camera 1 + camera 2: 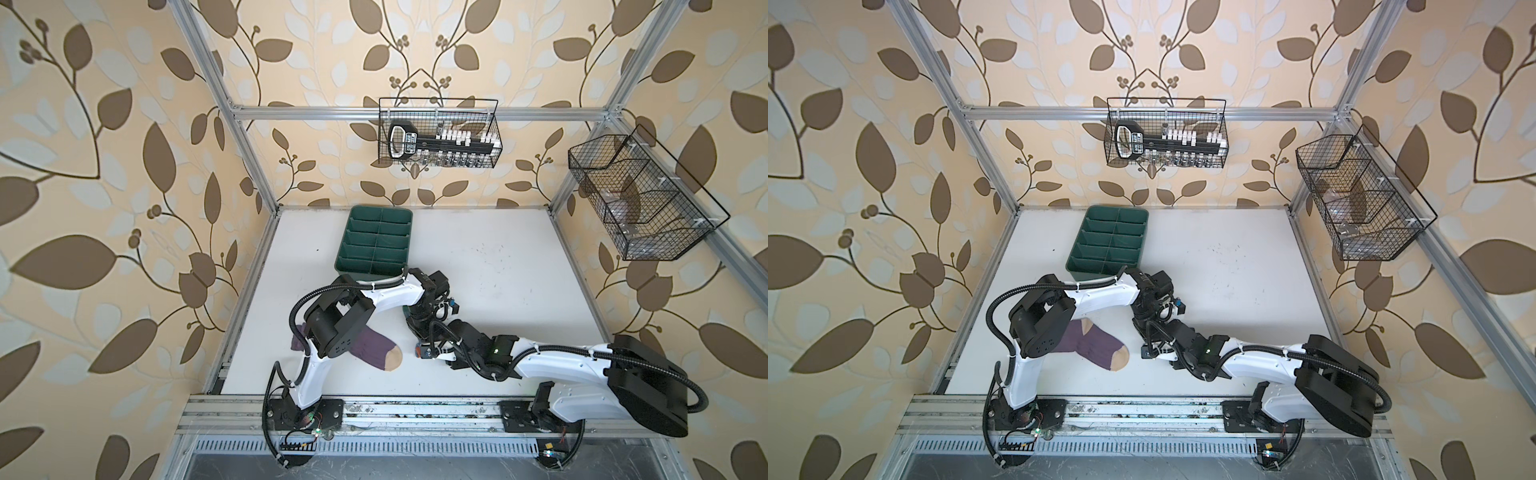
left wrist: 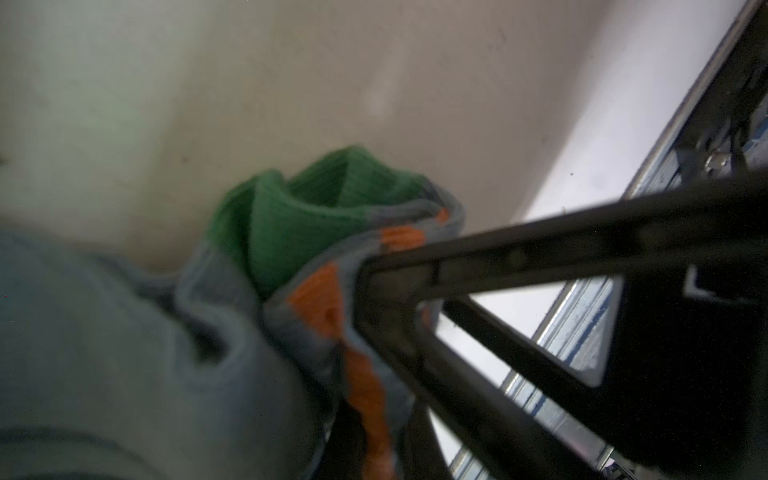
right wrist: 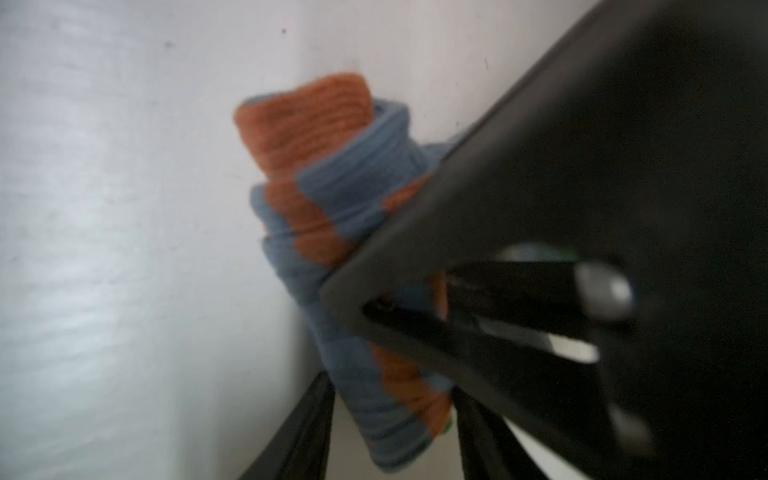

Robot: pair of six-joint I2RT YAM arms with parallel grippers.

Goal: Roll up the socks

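Left claw [image 2: 365, 278] pinches the grey-blue sock [image 2: 299, 216] (rolled); right claw [image 3: 357, 299] alongside, grip indeterminate; purple sock [image 1: 372, 347] on bench [image 1: 498, 257].

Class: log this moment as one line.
left fingers: shut on rolled grey-blue ribbed sock | right fingers: at same roll, grip unclear | purple tan-toed sock: lying on table

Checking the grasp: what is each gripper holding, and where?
The left gripper pinches the grey-blue sock near its green end. The right gripper straddles its rolled orange cuff end; grip unclear.
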